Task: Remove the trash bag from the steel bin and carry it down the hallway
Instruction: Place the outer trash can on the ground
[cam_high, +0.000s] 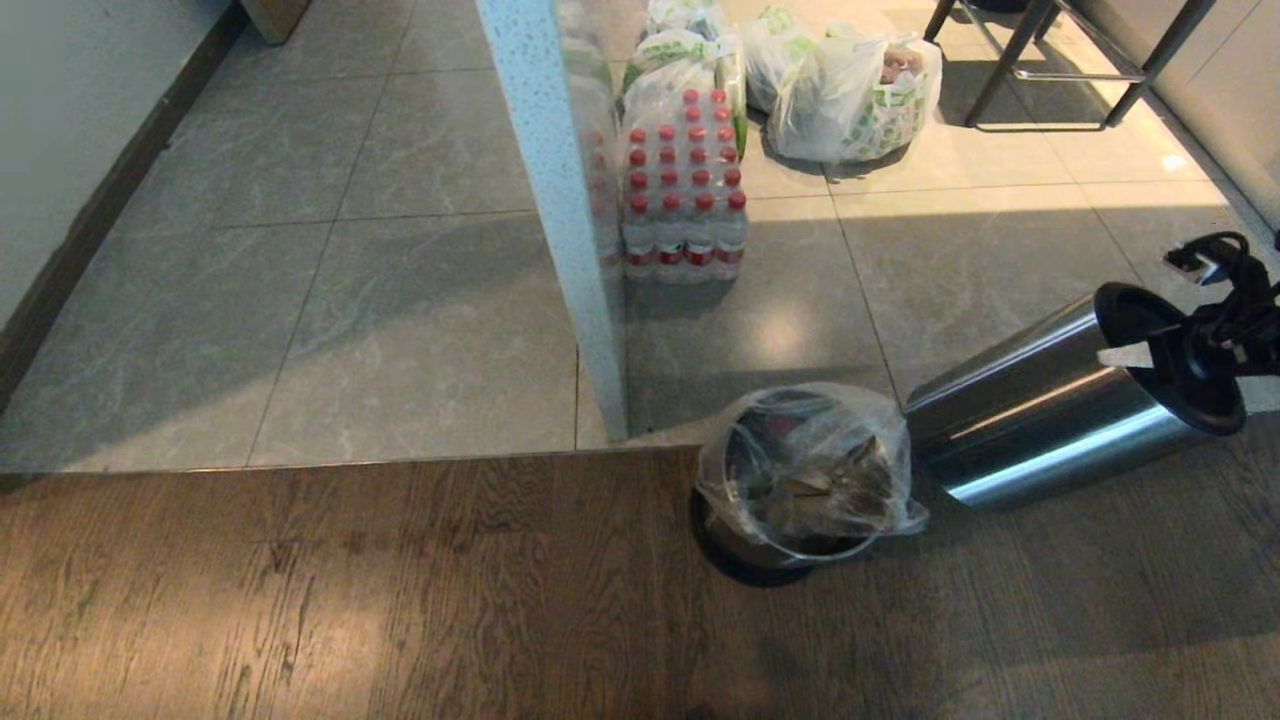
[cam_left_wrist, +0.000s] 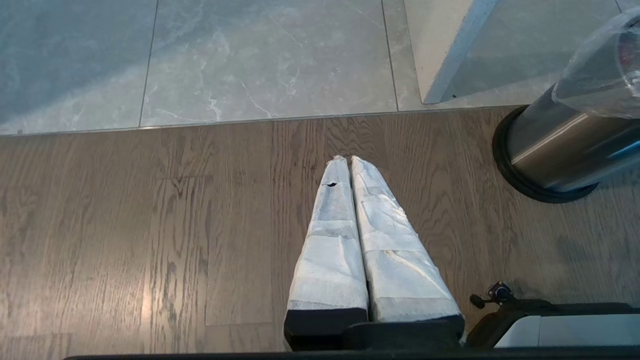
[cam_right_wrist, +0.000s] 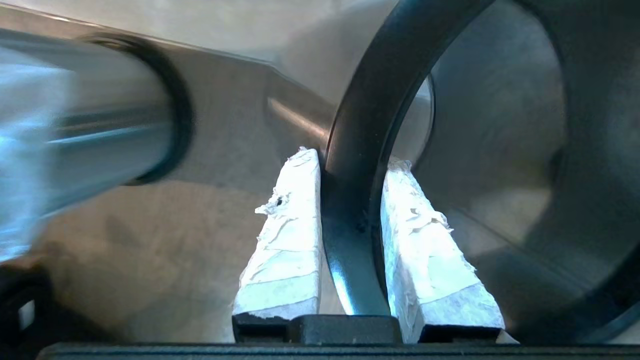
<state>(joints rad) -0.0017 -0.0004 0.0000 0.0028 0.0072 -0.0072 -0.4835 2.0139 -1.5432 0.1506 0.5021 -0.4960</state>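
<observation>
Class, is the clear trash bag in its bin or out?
In: the trash bag sits inside the upright bin, folded over its rim.

No text, brand, number or sign can be read anywhere in these views. The white grocery bags (cam_high: 855, 95) carry green print and the water bottles (cam_high: 683, 190) have red-and-white labels, but both are too small to make out.

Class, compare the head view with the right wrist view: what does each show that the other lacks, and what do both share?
Head view only: a pack of water bottles and white grocery bags.
Right wrist view only: both fingers clamped either side of the black rim.
Both: the right gripper holding the tilted steel bin, and the upright bin with the trash bag.
</observation>
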